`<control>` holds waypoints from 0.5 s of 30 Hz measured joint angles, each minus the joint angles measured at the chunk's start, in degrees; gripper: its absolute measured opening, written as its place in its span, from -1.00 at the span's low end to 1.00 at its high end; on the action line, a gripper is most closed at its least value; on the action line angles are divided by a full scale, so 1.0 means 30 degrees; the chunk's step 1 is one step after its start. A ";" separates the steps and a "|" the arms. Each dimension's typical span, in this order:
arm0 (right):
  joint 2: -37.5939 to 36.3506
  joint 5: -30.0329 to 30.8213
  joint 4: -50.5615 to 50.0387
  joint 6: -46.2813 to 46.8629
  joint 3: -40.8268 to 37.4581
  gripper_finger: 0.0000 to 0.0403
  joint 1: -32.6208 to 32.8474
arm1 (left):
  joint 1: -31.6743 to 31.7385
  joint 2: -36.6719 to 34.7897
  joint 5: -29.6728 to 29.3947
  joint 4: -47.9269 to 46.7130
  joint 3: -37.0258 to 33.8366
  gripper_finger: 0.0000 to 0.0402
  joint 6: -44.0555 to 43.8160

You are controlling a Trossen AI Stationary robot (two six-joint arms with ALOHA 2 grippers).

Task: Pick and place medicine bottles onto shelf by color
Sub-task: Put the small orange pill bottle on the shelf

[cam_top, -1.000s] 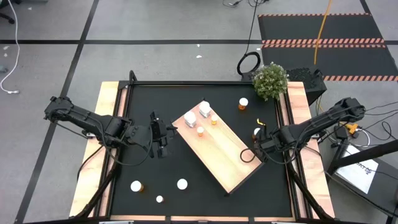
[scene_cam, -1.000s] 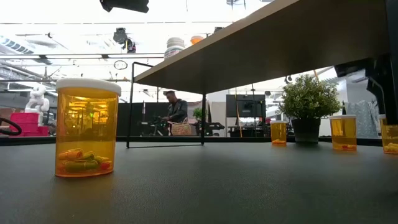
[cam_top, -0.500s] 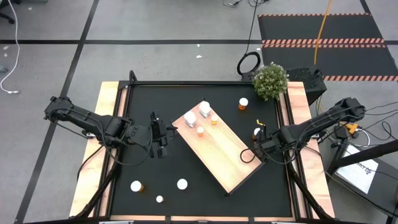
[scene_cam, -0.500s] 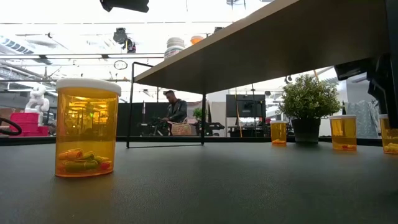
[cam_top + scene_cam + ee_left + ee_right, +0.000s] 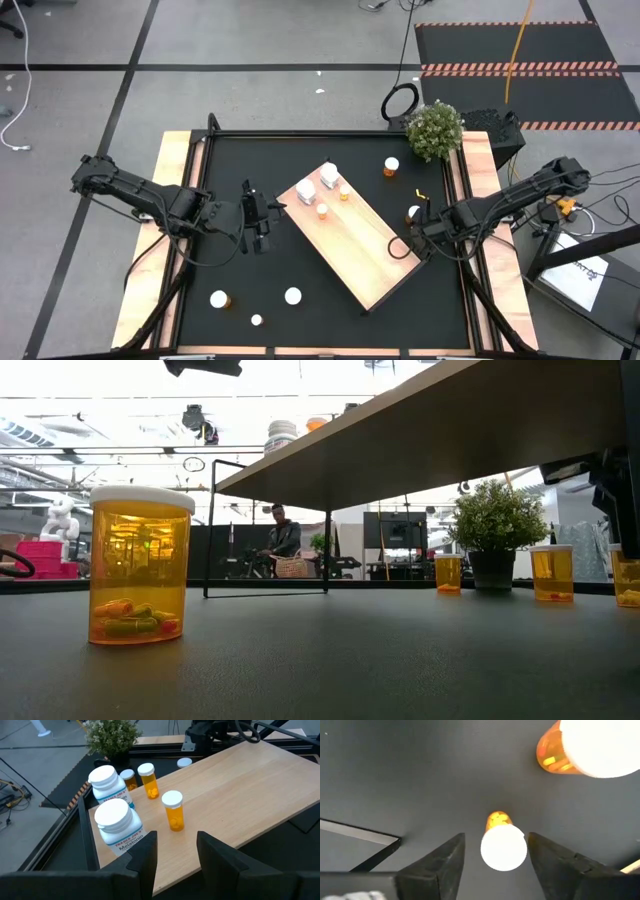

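Grey tiled floor, striped mat, potted plant.

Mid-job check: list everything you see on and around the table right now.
shelf: one, pale wood, diagonal at mid-table
white bottles: two, on the shelf's far end
orange bottles on shelf: two, white caps, beside the white ones
orange bottle: one, on the mat, far side near the plant
orange bottles by right gripper: two, on the mat, the small one between its fingers
orange bottle: one, near-left of the mat
white-capped bottles: two, near-left; body colour hidden from above
plant: one, green, far-right corner
person: one, in the room behind
left gripper: open, empty, facing the shelf
right gripper: open, astride a bottle, not touching
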 joint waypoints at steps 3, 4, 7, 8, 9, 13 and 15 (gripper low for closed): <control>0.0000 -0.0433 -0.0002 -0.0296 0.0000 0.00 -0.0196 | 0.0000 0.0000 0.0000 0.0000 0.0000 -0.30 0.0038; 0.0000 -0.0501 0.0008 -0.0348 0.0000 -0.01 -0.0248 | 0.0000 0.0000 0.0000 0.0000 0.0000 -0.30 0.0095; 0.0000 -0.0836 -0.0017 -0.0402 0.0000 -0.07 -0.0370 | 0.0000 0.0000 0.0000 0.0000 0.0000 -0.30 0.0102; 0.0000 -0.0846 -0.0008 -0.0409 0.0000 -0.10 -0.0411 | 0.0000 0.0000 0.0000 0.0000 0.0000 -0.30 0.0102; 0.0000 -0.0846 -0.0005 -0.0435 0.0000 -0.13 -0.0422 | 0.0000 0.0000 0.0000 -0.0007 0.0000 -0.30 0.0102; 0.0000 -0.0838 -0.0005 -0.0468 0.0000 -0.25 -0.0422 | 0.0000 0.0000 0.0000 -0.0004 0.0000 -0.30 0.0102; 0.0000 -0.0835 -0.0005 -0.0468 0.0000 -0.32 -0.0419 | 0.0000 0.0000 0.0000 -0.0007 0.0000 -0.30 0.0102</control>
